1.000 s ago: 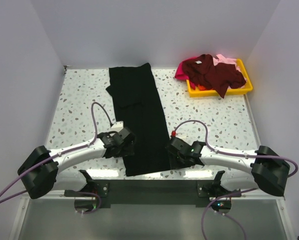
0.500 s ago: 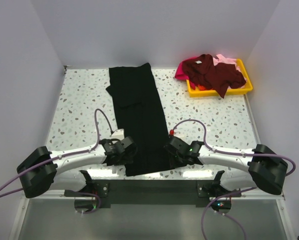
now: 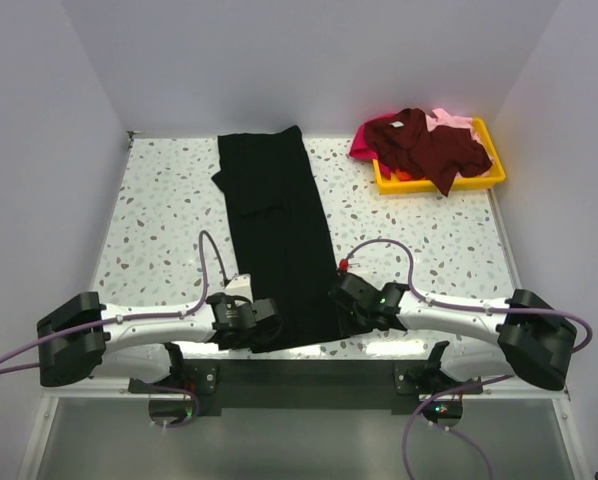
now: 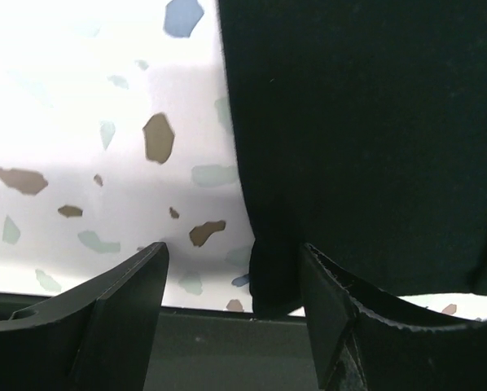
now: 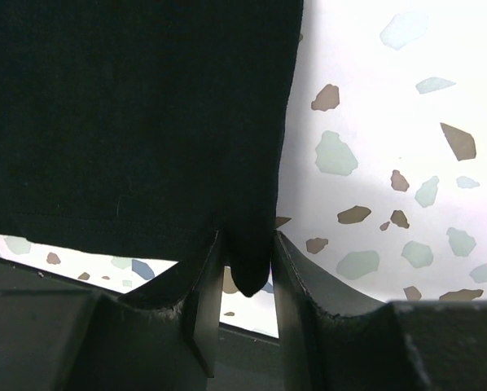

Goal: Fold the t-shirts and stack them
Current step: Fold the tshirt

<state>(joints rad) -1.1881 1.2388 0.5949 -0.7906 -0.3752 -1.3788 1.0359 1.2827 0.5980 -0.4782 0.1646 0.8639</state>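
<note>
The black t-shirt [image 3: 275, 235] lies folded into a long strip down the middle of the table. My left gripper [image 3: 247, 322] is at its near left corner, jaws open, with the corner of the black cloth [image 4: 349, 147] between the fingers and against the right one. My right gripper [image 3: 351, 310] is part open around the near right corner of the black t-shirt [image 5: 146, 122]. A dark maroon t-shirt [image 3: 429, 148], a magenta one [image 3: 363, 147] and a pale pink one [image 3: 451, 121] lie heaped in the tray.
A yellow plastic tray [image 3: 494, 178] stands at the far right corner. The table's near edge runs just below both grippers. White walls close in the table on three sides.
My left gripper has moved toward the near edge, down to the black t-shirt's near left corner. My right gripper has barely moved.
</note>
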